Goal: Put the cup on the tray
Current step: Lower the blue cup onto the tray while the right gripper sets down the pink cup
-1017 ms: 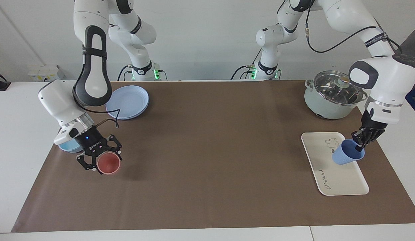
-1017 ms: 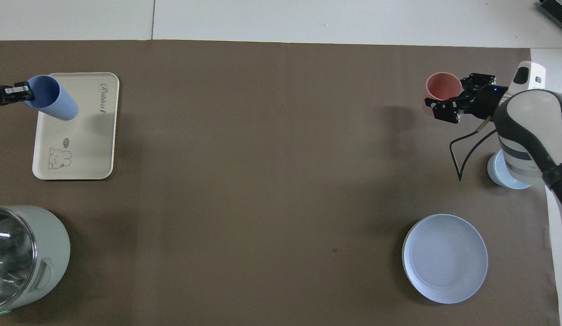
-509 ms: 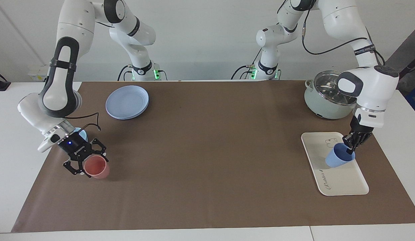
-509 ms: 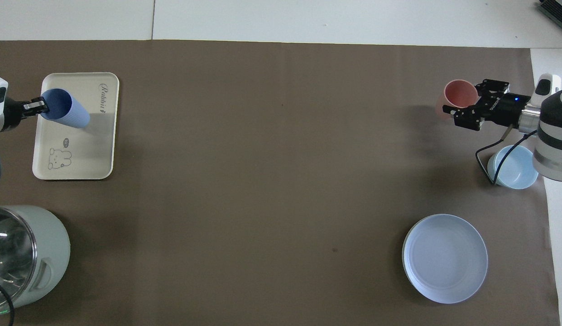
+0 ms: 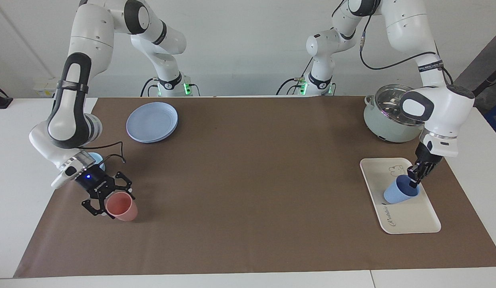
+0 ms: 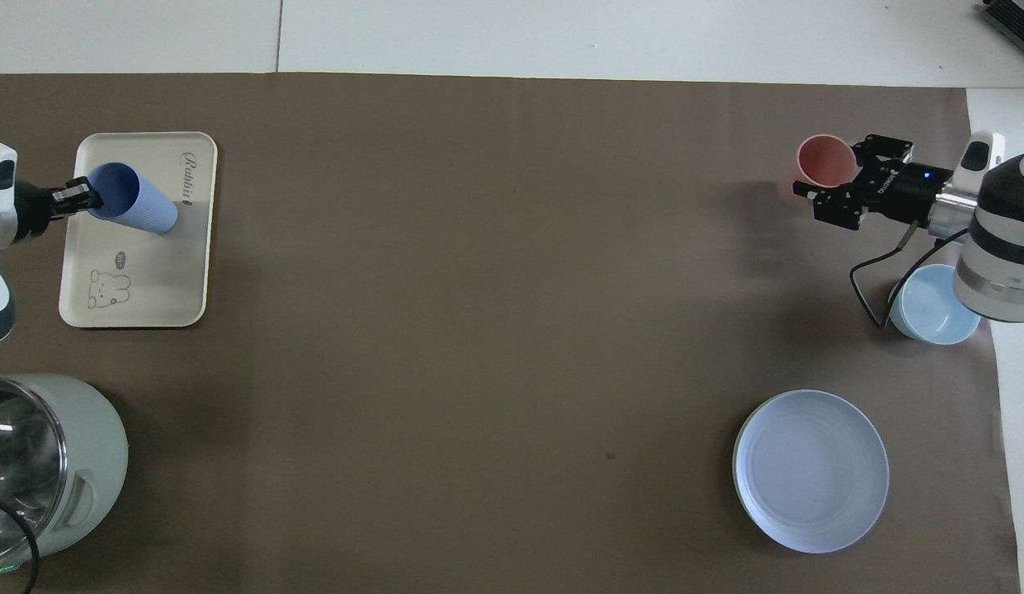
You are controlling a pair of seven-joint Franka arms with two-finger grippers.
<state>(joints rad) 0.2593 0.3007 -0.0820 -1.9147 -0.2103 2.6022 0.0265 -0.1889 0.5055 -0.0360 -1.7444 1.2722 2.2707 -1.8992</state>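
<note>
- The left pincer [image 5: 413, 181] grips the rim of the blue cup [image 5: 399, 193], tilted over the tray [image 5: 411, 218].
- The right pincer [image 5: 106, 202] grips the pink cup [image 5: 122, 207] over the bench.

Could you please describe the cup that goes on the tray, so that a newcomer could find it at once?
Look at the left arm's end of the brown mat, where a cream-white tray lies farther from the robots than the pot. The cup is over that tray, tilted, its rim pinched by the left gripper. It is periwinkle blue, whereas the only other cup is salmon pink.
</note>
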